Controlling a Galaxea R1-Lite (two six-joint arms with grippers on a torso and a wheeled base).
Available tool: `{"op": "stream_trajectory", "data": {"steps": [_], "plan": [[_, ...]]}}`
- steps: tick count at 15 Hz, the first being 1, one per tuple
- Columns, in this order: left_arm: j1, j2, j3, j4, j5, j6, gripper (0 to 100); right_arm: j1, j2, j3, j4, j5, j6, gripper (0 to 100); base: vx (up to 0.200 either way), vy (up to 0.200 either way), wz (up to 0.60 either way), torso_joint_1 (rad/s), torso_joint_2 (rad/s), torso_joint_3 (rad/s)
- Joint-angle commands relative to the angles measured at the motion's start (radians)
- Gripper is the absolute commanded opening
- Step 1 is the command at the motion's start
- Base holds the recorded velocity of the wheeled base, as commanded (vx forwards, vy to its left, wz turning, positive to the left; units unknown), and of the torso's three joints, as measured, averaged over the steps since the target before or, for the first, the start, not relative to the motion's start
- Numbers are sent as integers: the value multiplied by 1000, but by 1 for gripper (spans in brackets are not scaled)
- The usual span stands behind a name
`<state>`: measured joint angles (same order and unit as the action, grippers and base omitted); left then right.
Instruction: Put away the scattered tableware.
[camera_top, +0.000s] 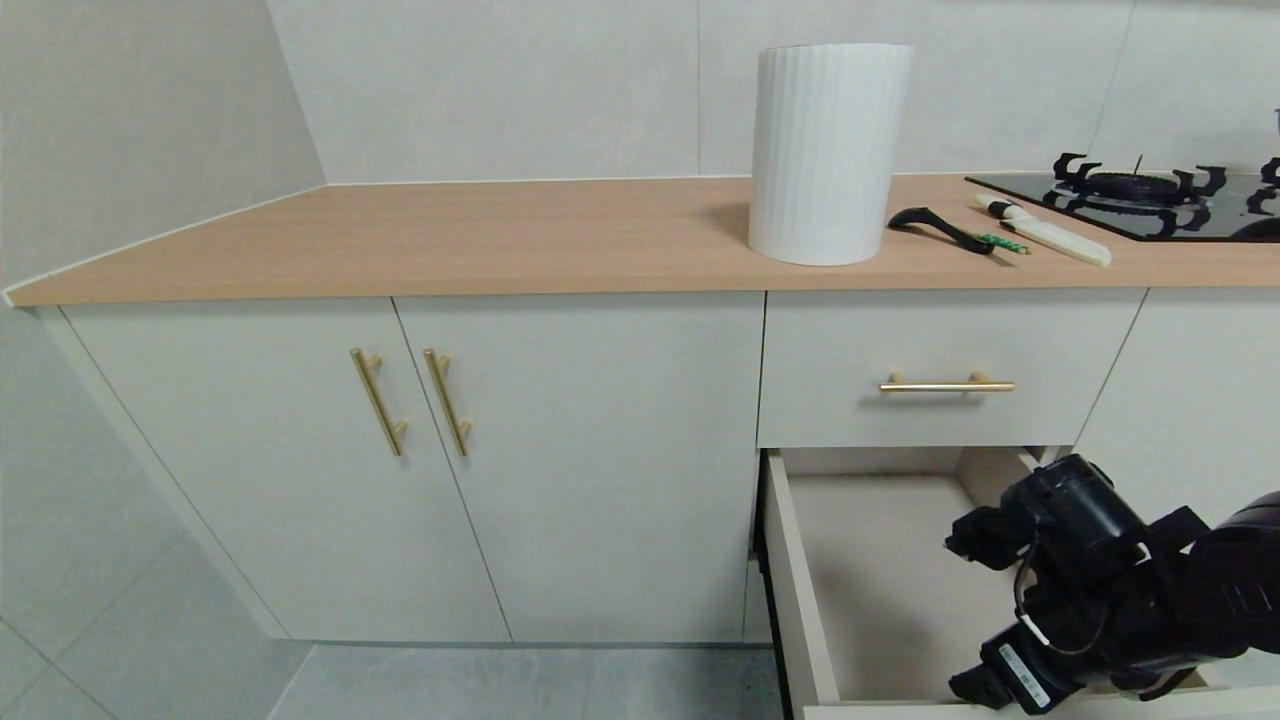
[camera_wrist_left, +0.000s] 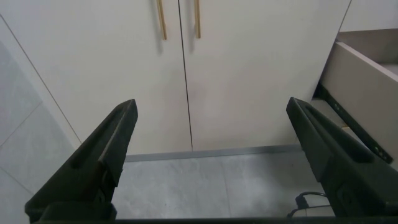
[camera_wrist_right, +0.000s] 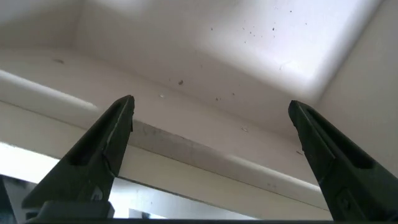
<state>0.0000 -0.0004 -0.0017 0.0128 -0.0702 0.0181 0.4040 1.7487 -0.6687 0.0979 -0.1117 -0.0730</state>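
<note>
Utensils are lying on the surface just right of the canister; I'm judging them light, stiff, slick, best pinched mid-handle. Left gripper is facing the cabinet doors and right gripper is down at the open drawer, jaws released.

The countertop is finished in wood grain; the canister is ribbed in white. The cabinet doors are coloured cream, their handles gold; the utensil is coloured black.
</note>
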Motion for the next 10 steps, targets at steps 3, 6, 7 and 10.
{"op": "stream_trajectory", "data": {"steps": [3,6,7,10], "plan": [[0,0,0,0,0,0,100,29,-15,0,49,-5,-10,100,0,0,0,0,0,0],[0,0,0,1,0,0,100,30,-17,-3,69,-6,-11,100,0,0,0,0,0,0],[0,0,0,1,0,0,100,30,-17,-9,69,-6,-10,100,0,0,0,0,0,0],[0,0,0,0,0,0,100,22,-23,-48,63,-6,12,100,0,0,0,0,0,0]]}}
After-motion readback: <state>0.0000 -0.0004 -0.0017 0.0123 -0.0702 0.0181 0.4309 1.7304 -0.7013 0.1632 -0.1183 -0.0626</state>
